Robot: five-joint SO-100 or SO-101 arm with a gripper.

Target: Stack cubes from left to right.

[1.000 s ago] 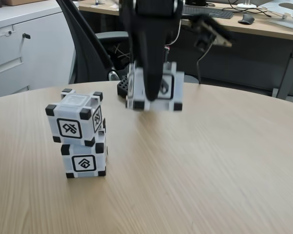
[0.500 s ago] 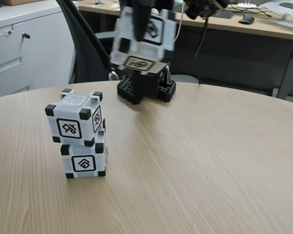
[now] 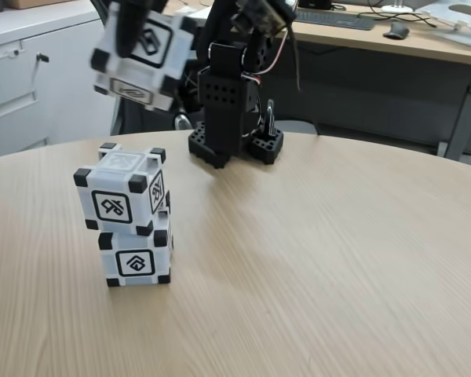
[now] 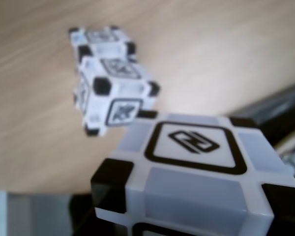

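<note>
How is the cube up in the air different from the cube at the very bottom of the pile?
The lifted cube hangs tilted in the tool, high above the table; the bottom cube sits flat and upright on the wood. The bottom cube carries another cube on top; the lifted cube carries nothing. Their framed symbols differ. Both are white with black corners.

The arm (image 3: 224,86) is built of matte black plastic segments, and its upright body carries a grid of small round holes on the face toward the fixed view. Thin red and white cables (image 3: 286,47) loop beside the upper joint. The base (image 3: 235,145) is a black block with perforated edges.
</note>
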